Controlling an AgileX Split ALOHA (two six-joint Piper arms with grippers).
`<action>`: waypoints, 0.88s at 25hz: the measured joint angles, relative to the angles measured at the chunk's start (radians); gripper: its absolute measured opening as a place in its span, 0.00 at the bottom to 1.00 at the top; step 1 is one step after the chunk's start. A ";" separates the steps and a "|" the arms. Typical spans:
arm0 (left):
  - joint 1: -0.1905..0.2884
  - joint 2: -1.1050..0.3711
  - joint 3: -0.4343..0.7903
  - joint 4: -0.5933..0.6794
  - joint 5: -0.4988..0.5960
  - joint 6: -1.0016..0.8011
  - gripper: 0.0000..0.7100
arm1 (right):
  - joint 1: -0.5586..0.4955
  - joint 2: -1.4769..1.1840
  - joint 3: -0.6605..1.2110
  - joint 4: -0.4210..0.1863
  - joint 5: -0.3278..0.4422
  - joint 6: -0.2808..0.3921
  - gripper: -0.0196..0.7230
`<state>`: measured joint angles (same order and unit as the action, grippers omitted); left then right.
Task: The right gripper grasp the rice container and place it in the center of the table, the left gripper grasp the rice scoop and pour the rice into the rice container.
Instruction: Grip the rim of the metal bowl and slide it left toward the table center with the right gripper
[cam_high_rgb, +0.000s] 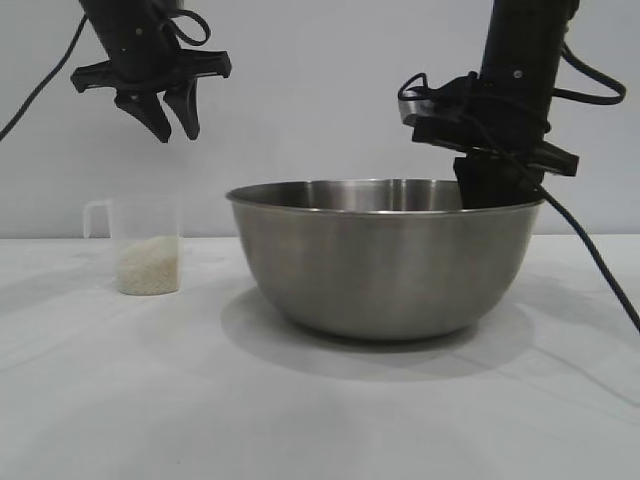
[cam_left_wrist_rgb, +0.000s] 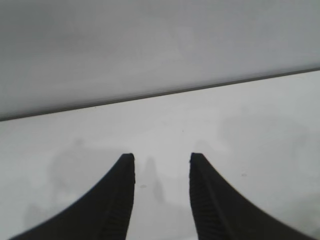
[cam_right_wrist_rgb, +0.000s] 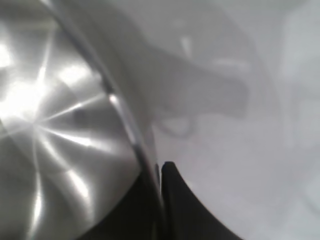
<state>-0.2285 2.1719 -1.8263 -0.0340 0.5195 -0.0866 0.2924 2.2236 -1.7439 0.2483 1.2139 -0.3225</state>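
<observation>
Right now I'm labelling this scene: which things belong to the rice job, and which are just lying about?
Job:
rice container, rim clamped by right end effector
rice scoop holding rice
left end effector, open above scoop
table

Lying about:
nothing visible

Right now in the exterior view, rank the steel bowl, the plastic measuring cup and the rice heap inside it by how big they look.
1. rice container, clearly largest.
2. rice scoop, far smaller.
3. rice, smallest, filling only the scoop's lower part.

A lab-type test setup is indicated: bare white table (cam_high_rgb: 320, 420), blank grey wall (cam_high_rgb: 320, 90), two cabled black robot arms suspended overhead.
</observation>
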 joint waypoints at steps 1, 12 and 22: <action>0.000 0.000 0.000 0.000 0.002 0.000 0.31 | 0.000 0.000 0.000 0.006 0.000 0.000 0.09; 0.000 0.000 0.000 0.000 0.003 0.000 0.31 | 0.000 -0.088 0.000 0.008 -0.020 0.000 0.45; 0.000 0.000 0.000 0.000 0.003 0.000 0.31 | 0.003 -0.416 0.243 0.211 -0.229 -0.199 0.49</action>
<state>-0.2285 2.1719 -1.8263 -0.0340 0.5228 -0.0866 0.2949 1.8081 -1.5006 0.4591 0.9844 -0.5213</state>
